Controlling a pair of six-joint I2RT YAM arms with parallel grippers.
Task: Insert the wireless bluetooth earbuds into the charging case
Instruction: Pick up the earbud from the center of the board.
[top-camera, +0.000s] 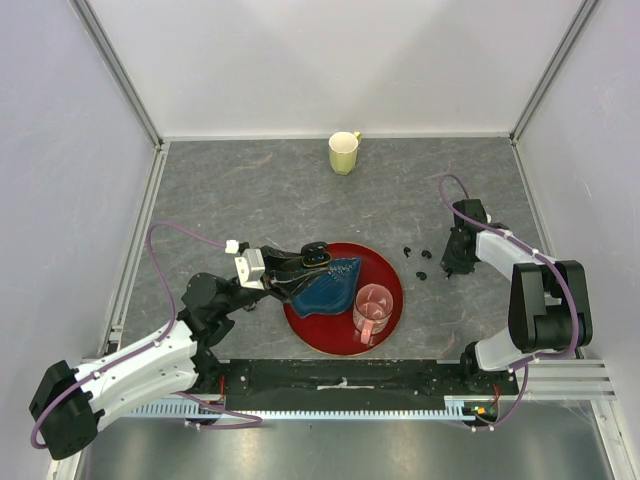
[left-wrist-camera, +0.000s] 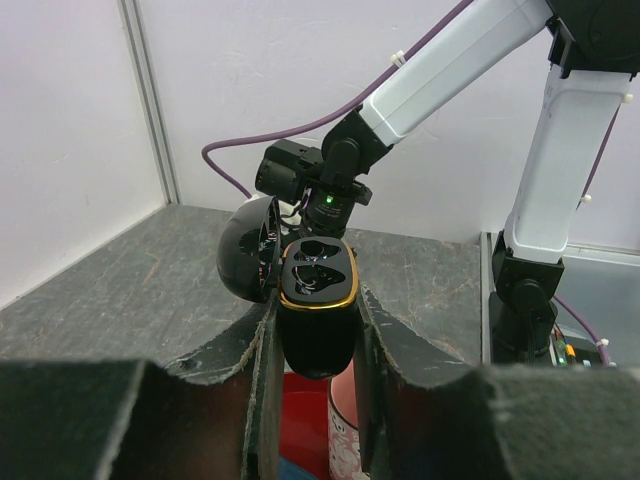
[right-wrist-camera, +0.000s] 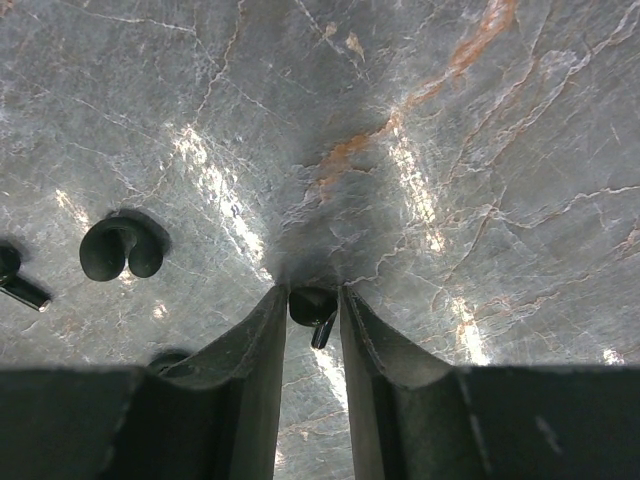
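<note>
The charging case (left-wrist-camera: 318, 320) is a glossy black pebble with a gold rim. Its lid (left-wrist-camera: 245, 262) is swung open to the left, and both moulded wells are empty. My left gripper (left-wrist-camera: 315, 340) is shut on its body and holds it above the red plate (top-camera: 392, 298); from above the case (top-camera: 315, 254) shows at the plate's back-left edge. My right gripper (right-wrist-camera: 313, 300) points down at the table, its fingertips closing on either side of one small black earbud (right-wrist-camera: 311, 306). Other earbuds (right-wrist-camera: 122, 248) lie loose to its left, and several (top-camera: 421, 272) show from above.
On the red plate lie a blue dish (top-camera: 328, 288) and a pink glass mug (top-camera: 372, 310). A yellow cup (top-camera: 343, 152) stands at the back by the wall. White walls with metal frame posts close in the grey stone-patterned table (top-camera: 250, 190).
</note>
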